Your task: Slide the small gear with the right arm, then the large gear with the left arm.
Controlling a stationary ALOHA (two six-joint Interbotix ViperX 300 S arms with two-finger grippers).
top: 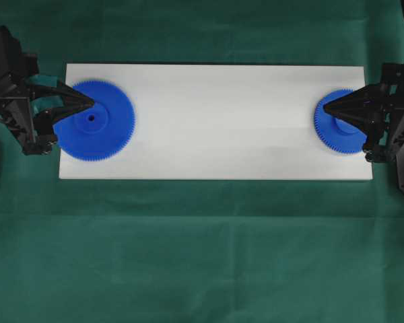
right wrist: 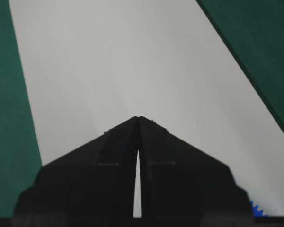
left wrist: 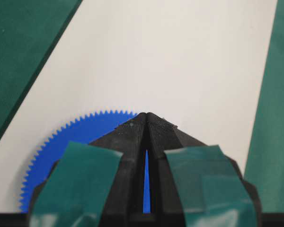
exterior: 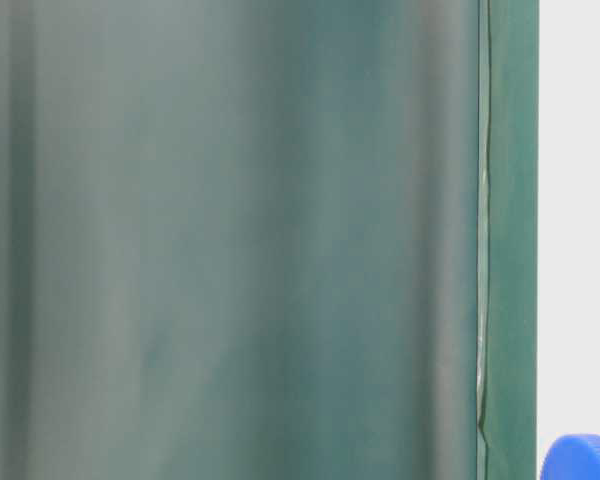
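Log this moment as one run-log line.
right gripper: shut, over small gear | left gripper: shut, over large gear | both gears at opposite ends of white board

Large gear (top: 94, 120) lies flat at board's left end, small gear (top: 339, 123) at right.

Even, fairly bright light falls from above in the overhead view. The white board (top: 215, 121) is well lit without harsh glare, slightly brighter toward its middle. The large gear (top: 94, 121) casts only a faint, soft shadow at its rim. The green cloth (top: 202, 256) darkens toward the view's corners. The table-level view is soft and hazy, its green backdrop (exterior: 230, 240) blurred with vague streaks. In both wrist views the near end effector (left wrist: 146, 116) is slightly blurred and dark, while the board beyond looks pale and smooth.
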